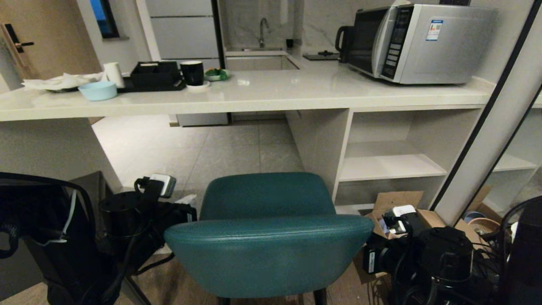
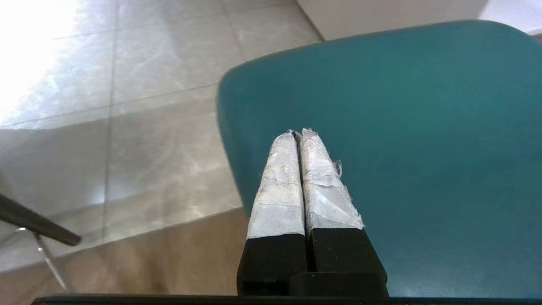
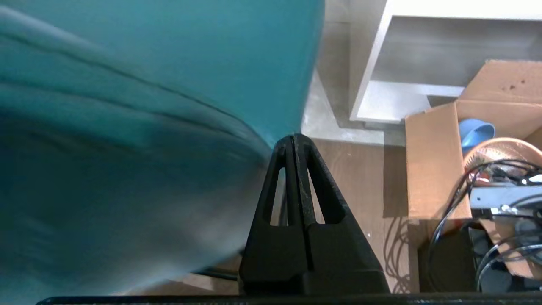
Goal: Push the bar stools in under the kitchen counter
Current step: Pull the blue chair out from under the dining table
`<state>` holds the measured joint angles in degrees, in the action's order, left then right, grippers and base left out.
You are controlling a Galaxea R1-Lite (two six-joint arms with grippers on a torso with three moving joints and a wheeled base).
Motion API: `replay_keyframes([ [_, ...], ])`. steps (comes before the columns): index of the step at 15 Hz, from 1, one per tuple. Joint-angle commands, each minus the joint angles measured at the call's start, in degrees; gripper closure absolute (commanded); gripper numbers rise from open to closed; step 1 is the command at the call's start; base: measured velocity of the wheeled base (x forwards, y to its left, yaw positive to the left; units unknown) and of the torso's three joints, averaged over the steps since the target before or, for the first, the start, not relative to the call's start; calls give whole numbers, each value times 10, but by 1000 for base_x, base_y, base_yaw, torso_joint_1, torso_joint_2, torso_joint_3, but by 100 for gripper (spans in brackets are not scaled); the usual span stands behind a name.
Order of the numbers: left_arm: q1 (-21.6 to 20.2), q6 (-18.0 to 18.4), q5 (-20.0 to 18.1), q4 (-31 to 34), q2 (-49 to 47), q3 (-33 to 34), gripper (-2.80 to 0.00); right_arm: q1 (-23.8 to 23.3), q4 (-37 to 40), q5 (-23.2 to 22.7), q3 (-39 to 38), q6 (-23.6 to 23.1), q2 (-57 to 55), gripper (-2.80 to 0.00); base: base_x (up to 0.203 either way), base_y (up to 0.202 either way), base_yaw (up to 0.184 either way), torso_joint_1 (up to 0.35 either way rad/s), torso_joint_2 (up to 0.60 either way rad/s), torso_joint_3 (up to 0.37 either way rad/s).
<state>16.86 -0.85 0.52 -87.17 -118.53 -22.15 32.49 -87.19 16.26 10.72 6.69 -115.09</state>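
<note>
The teal stool stands short of the kitchen counter, flanked by left gripper and right gripper, both pinched empty; I'd shove its firm padded backrest, since smooth upholstery likely slips

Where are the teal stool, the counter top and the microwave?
teal stool [image 1: 271,250]: head view, middle of the backrest.
kitchen counter [image 1: 275,91]: head view, bare glossy slab top.
microwave [image 1: 444,46]: head view, silver side panel.
</note>
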Motion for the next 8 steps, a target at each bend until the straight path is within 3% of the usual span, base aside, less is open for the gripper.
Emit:
replay_keyframes([
  [1,18,0,0,-5,4,8,0,5,-5,1,10,0,-8,0,0,0,0,0,0,0],
  [8,108,0,-5,-5,22,58,0,-40,-5,3,73,3,-79,0,0,0,0,0,0,0],
])
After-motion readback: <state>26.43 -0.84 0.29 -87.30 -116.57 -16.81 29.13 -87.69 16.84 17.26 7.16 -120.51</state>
